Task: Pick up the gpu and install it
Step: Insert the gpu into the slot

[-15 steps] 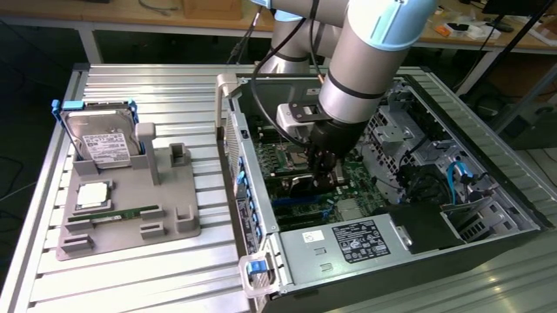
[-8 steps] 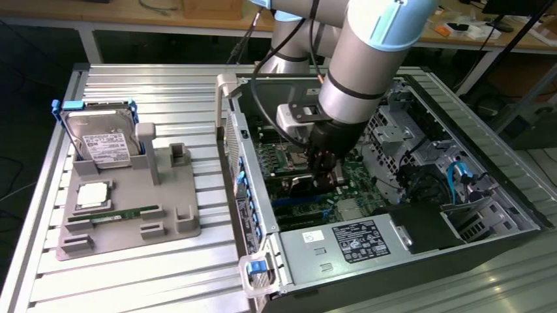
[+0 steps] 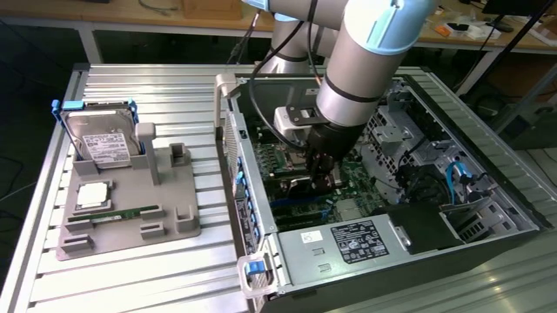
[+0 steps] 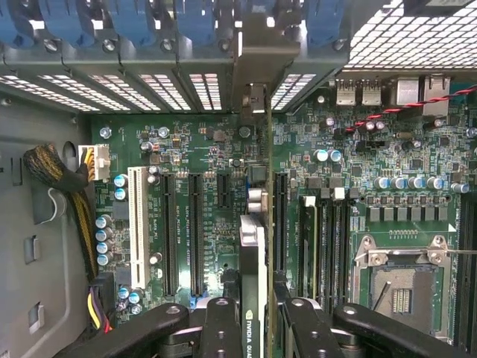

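**Exterior view: GPU being held over the motherboard**

Exterior view, going from its left to its right: we are seeing a grey fixture (image 3: 130,215) sitting on the slatted bench (image 3: 130,274), carrying a silver hard drive (image 3: 103,140) standing upright, a processor chip (image 3: 93,195) and a narrow green memory stick (image 3: 122,213) lying flat. Just beside it, the open computer case (image 3: 487,195) is lying on its side. We are watching the arm (image 3: 370,59) reaching down into the case, with the end effector (image 3: 320,175) hanging just above the motherboard (image 3: 283,160).

On the wrist view, the end effector (image 4: 255,321) is clamping the gpu (image 4: 253,253) edge-on between its fingers (image 4: 222,321). The card is standing upright over the green board, between the long black slots (image 4: 195,231) and the memory slots (image 4: 320,239), its bracket end pointing toward the blue-latched rear wall (image 4: 149,22). We cannot tell whether it is seated.
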`<state>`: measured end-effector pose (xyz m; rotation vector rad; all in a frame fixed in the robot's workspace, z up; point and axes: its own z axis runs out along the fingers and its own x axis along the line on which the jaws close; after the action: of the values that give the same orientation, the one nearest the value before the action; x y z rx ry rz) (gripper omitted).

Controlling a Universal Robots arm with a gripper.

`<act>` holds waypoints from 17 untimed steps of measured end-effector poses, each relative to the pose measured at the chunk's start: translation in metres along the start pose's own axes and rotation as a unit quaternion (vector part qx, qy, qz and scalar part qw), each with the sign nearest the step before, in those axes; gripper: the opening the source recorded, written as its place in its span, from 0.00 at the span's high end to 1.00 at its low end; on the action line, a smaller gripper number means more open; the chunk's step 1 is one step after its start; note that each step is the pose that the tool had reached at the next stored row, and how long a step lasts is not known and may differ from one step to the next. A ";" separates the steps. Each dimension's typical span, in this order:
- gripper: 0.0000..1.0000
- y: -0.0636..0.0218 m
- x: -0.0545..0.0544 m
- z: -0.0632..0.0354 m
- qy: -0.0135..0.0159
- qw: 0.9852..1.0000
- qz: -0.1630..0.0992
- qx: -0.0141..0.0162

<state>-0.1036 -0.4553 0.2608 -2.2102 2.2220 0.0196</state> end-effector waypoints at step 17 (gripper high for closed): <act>0.73 0.0000 0.002 0.0184 0.000 1.000 0.000 0.000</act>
<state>-0.1036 -0.4575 0.2424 -2.2102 2.2221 0.0197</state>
